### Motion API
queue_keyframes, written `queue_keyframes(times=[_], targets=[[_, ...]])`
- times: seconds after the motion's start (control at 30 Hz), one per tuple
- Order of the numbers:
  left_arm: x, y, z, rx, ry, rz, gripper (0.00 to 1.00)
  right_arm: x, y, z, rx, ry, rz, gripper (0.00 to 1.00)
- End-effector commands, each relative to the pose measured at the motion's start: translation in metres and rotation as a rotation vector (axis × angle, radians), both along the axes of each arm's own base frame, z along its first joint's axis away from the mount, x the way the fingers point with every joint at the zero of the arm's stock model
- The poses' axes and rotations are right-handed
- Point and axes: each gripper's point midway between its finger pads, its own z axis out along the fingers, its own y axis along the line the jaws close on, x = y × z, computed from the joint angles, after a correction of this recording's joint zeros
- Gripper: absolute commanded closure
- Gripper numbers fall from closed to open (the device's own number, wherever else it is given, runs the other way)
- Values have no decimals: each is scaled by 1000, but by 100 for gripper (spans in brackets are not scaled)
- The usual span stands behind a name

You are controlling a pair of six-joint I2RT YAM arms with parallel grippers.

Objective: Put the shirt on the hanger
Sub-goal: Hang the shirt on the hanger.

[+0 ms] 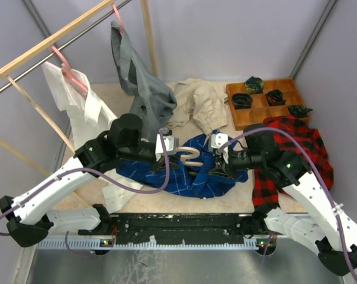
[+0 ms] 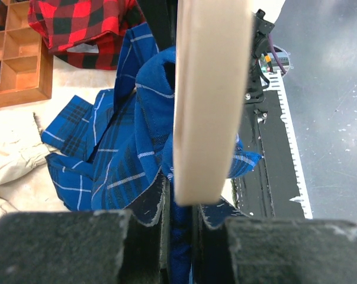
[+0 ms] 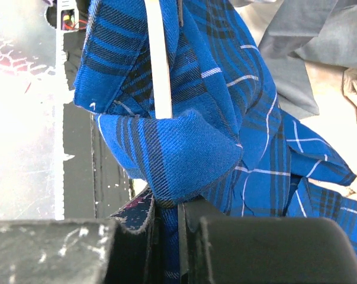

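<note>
The shirt (image 1: pixel 184 177) lies crumpled on the desk (image 1: pixel 137 204) between the two arms, just in front of their bases, with the hanger (image 1: pixel 193 157) lifted over its middle, hook pointing away from the arms. The left fingers (image 2: pixel 66 248) are pressed together on a fold of the blue cloth, the hanger's pale arm rising right above the pinch. The right fingers (image 3: pixel 267 248) are likewise clamped on a blue fold, the cloth draped over the hanger's thin edge. A red-and-black plaid shirt (image 1: pixel 296 148) lies to the right, near the blue one, below a wooden tray (image 1: pixel 258 115).
</note>
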Motion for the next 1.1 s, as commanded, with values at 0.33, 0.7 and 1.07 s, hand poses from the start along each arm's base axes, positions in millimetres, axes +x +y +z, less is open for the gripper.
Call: queue_keyframes(times=[0.33,0.7,1.07], targets=[[22,0,56,-208,-69,182,49,35,-10,39,114,-242,-202,100],[56,14,85,-415,16,476,15,61,-27,47,145,-306,-398,100],[98,3,75,-468,122,688,9,90,-29,55,195,-261,-581,100]])
